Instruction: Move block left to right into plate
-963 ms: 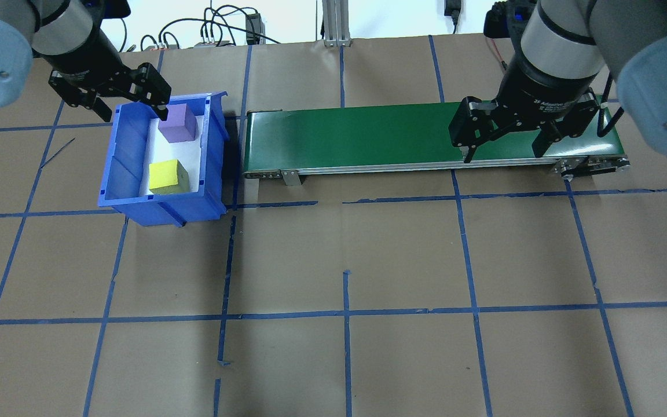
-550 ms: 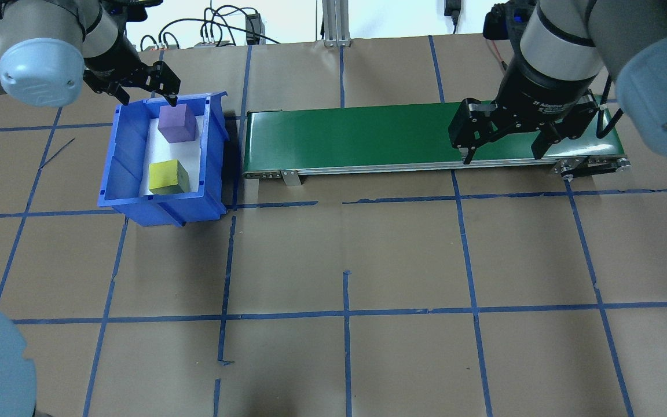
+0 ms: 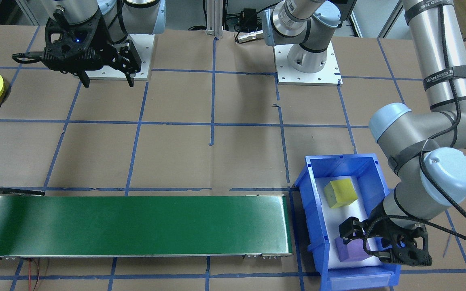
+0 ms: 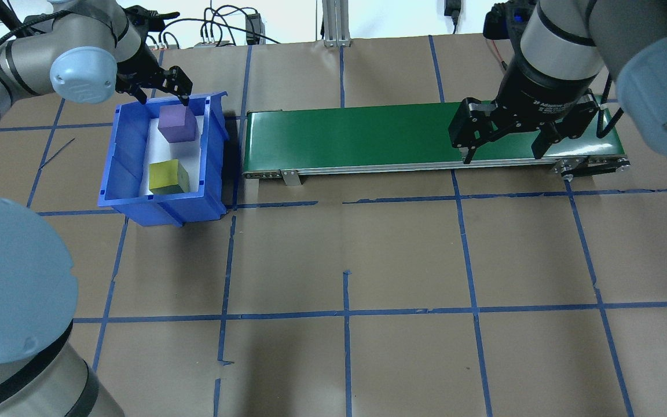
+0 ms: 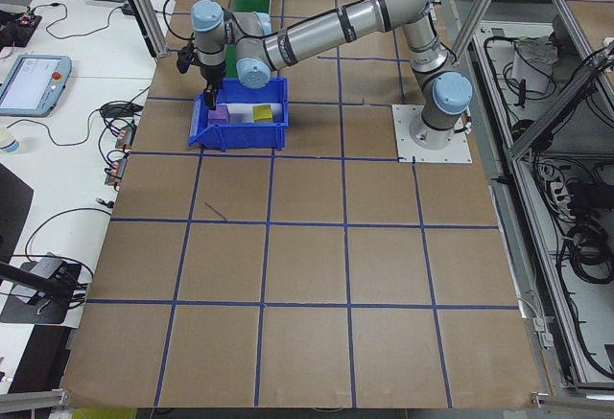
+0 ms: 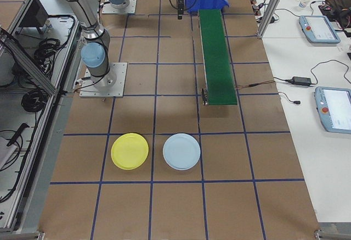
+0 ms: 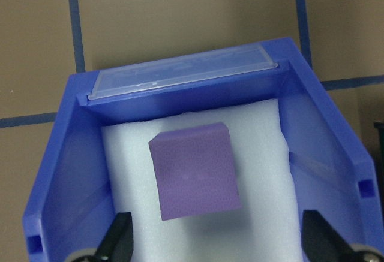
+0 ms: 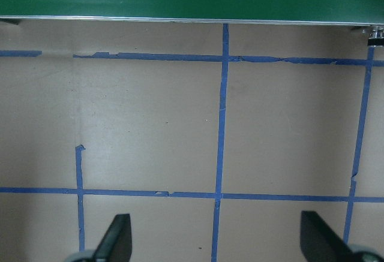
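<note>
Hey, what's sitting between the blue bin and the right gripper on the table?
The green conveyor belt spans that stretch in the overhead view, running from beside the blue bin to under the right gripper. Its surface is bare.

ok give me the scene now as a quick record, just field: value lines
left gripper: open, over the far end of the blue bin, above the purple block
right gripper: open, empty, by the conveyor
bin contents: purple block and yellow block, on white foam
yellow plate: on the table, empty, beside a pale blue plate
conveyor: nothing on it
</note>
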`<state>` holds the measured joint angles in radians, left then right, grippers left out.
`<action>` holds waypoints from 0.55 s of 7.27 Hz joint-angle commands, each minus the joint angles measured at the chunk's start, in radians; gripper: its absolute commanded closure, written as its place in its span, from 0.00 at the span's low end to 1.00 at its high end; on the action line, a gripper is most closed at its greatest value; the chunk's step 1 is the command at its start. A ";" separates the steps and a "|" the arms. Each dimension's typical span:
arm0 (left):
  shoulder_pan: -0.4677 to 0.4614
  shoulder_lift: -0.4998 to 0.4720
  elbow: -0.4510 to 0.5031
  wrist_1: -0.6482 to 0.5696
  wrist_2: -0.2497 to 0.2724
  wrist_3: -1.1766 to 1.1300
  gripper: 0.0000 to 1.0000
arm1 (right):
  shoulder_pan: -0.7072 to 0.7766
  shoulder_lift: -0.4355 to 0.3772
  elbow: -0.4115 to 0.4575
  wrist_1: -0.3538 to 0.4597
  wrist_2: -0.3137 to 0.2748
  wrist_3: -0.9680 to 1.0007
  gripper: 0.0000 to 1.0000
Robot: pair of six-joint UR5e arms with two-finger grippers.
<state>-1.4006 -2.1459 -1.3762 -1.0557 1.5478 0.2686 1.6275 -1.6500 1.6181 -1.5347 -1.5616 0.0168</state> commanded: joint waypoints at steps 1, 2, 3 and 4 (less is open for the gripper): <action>0.000 -0.057 0.011 0.025 0.000 -0.002 0.00 | 0.000 0.001 0.002 0.001 0.002 0.000 0.00; 0.000 -0.069 0.014 0.026 0.000 0.001 0.00 | 0.000 -0.001 0.002 0.002 0.002 0.000 0.00; 0.000 -0.087 0.014 0.025 0.001 0.001 0.00 | 0.000 0.001 0.003 0.002 0.003 0.000 0.00; 0.002 -0.094 0.000 0.026 -0.002 0.001 0.00 | 0.000 0.001 0.003 0.002 0.003 0.000 0.00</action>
<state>-1.4000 -2.2262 -1.3665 -1.0304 1.5480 0.2696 1.6276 -1.6495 1.6208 -1.5327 -1.5591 0.0169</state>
